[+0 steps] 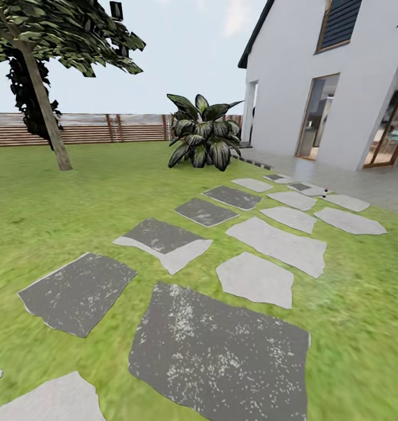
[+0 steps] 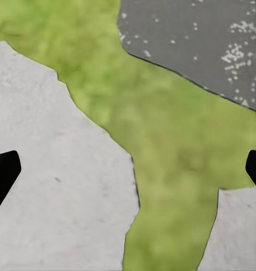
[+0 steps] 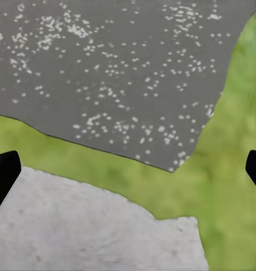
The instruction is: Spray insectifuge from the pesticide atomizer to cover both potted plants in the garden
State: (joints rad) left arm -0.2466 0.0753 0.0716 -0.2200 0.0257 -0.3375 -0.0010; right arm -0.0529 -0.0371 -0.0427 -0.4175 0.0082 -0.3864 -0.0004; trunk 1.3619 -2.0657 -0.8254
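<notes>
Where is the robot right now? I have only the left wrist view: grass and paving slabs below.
Observer: On a lawn, at a path of stepping stones that leads toward a white house.
Operator: Any plants ahead?
Observer: One big bush of broad dark leaves stands near the house corner.
Operator: What about the right arm?
Observer: In the right wrist view, the right gripper hangs over a dark slab, jaws wide apart with nothing between them.
</notes>
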